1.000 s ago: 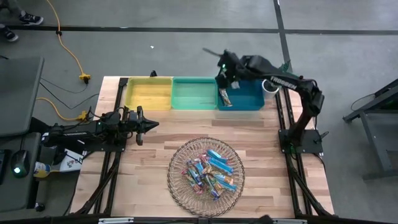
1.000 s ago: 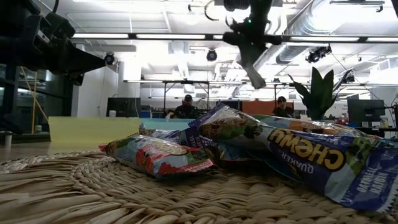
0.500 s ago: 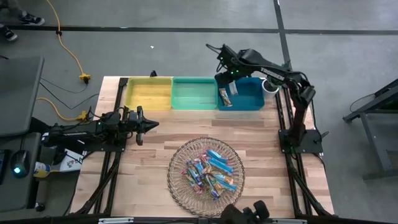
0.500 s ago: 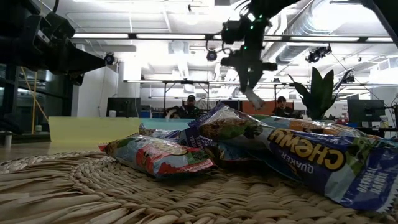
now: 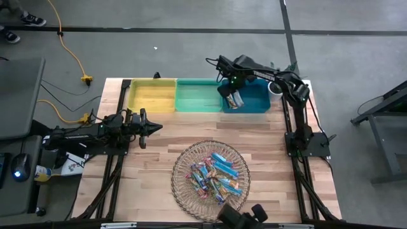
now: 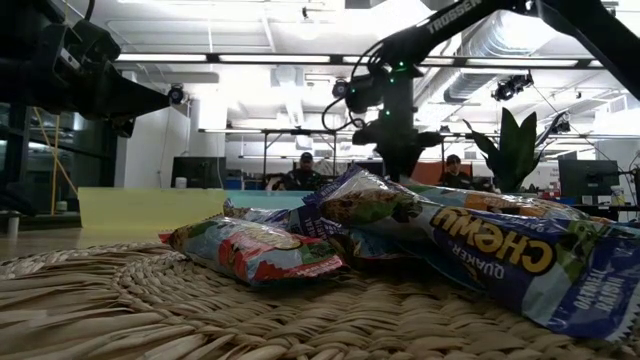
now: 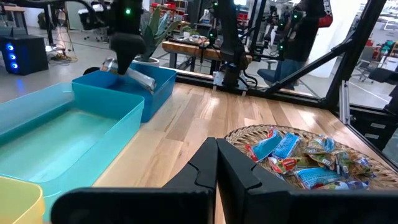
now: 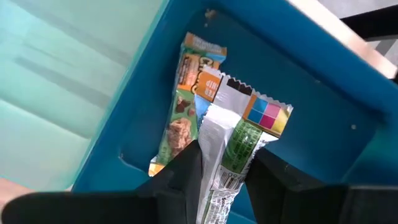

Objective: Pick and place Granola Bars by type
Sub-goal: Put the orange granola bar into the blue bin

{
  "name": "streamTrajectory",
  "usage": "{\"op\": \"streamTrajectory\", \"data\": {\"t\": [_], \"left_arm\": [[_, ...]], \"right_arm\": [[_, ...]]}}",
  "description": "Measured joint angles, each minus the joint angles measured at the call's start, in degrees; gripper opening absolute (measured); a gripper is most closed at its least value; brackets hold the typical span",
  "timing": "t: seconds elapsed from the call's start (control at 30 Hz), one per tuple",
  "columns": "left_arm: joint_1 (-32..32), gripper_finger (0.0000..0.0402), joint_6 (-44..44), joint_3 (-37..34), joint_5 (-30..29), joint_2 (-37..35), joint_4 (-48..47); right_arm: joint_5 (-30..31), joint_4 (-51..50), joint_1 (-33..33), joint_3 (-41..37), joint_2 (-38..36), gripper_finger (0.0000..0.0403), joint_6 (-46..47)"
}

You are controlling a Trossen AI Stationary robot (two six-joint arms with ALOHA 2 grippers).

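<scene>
Right gripper point(image 8: 219, 163) clasped a granola bar point(image 8: 230, 149) above the blue bin point(image 5: 254, 97); left gripper point(image 5: 154, 127) stayed clenched, empty.

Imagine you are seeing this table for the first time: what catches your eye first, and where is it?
The row of yellow bin, green bin and blue bin at the far edge stands out. Over the blue bin the right tool grips a silver-backed bar above a bar lying inside. Near the front sits a wicker basket heaped with bars, while the left tool waits shut at the left.
</scene>
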Motion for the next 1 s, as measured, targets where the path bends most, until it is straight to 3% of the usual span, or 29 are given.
{"op": "streamTrajectory", "data": {"t": [0.5, 0.7, 1.0], "left_arm": [[0.0, 0.0000, 0.0, 0.0, 0.0, 0.0, 0.0], [0.0, 0.0000, 0.0, 0.0, 0.0, 0.0, 0.0], [0.0, 0.0000, 0.0, 0.0, 0.0, 0.0, 0.0]], "right_arm": [[1.9, 1.9, -0.4, -0.5, 1.4, 0.0096, -1.3], [-1.9, 5.9, -0.6, -8.7, 1.4, 0.0096, 0.2], [-2.4, 11.2, -0.2, -16.8, 1.3, 0.0096, 1.1]]}}
